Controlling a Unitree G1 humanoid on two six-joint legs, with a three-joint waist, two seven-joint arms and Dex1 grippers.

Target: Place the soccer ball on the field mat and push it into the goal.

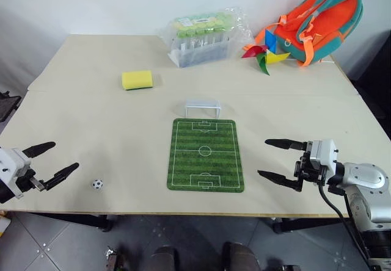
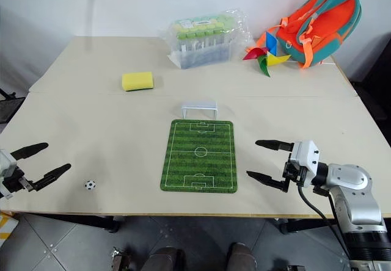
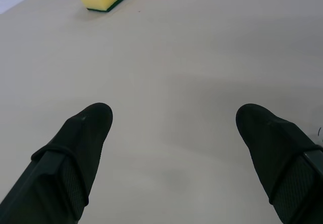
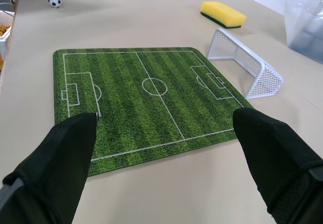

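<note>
Soccer ball point(image 1: 97, 184) sits on the bare table point(image 1: 91, 118) near its front edge, left of the field mat point(image 1: 204, 155) and apart from it, just beyond the left gripper point(image 1: 58, 160), whose fingers are spread wide and empty. Right gripper point(image 1: 272, 158), also spread and empty, hovers right of the mat. The goal point(image 1: 202, 107) stands at the mat's far end, with a yellow sponge point(image 1: 137, 80) farther back.

Backpack point(image 1: 317, 21) top cut off by frame
</note>
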